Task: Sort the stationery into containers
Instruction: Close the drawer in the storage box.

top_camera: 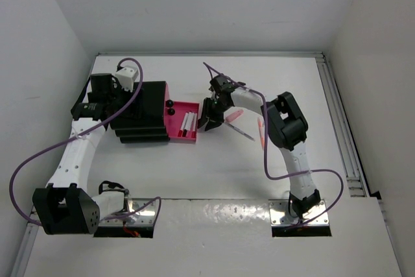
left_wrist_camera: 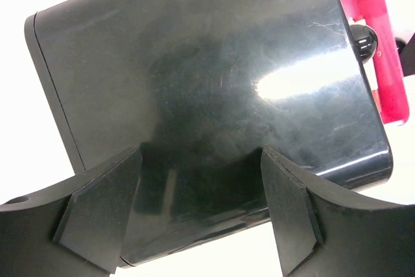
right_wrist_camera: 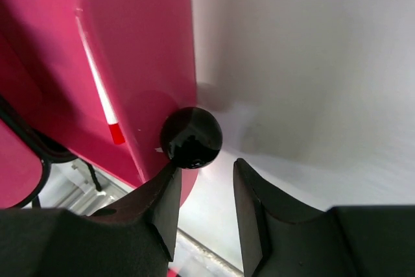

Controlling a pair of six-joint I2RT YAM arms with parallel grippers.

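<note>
Pink drawer (top_camera: 175,120) stands out from black drawer unit (left_wrist_camera: 194,63), white pens (top_camera: 189,124) inside. Right gripper (right_wrist_camera: 206,172) at drawer knob (right_wrist_camera: 191,137), jaws part-open, holding nothing. Loose pink pen (top_camera: 233,116) near it. Left gripper (left_wrist_camera: 201,157) wide open over unit, empty.

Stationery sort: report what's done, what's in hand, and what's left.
Done: one pink drawer stands open from the black drawer unit, white pens lying inside. In hand: nothing gripped; the right gripper is open beside the drawer's black knob, the left gripper open over the unit. Left: three loose pens on the table, right of the drawer in the top view.
</note>
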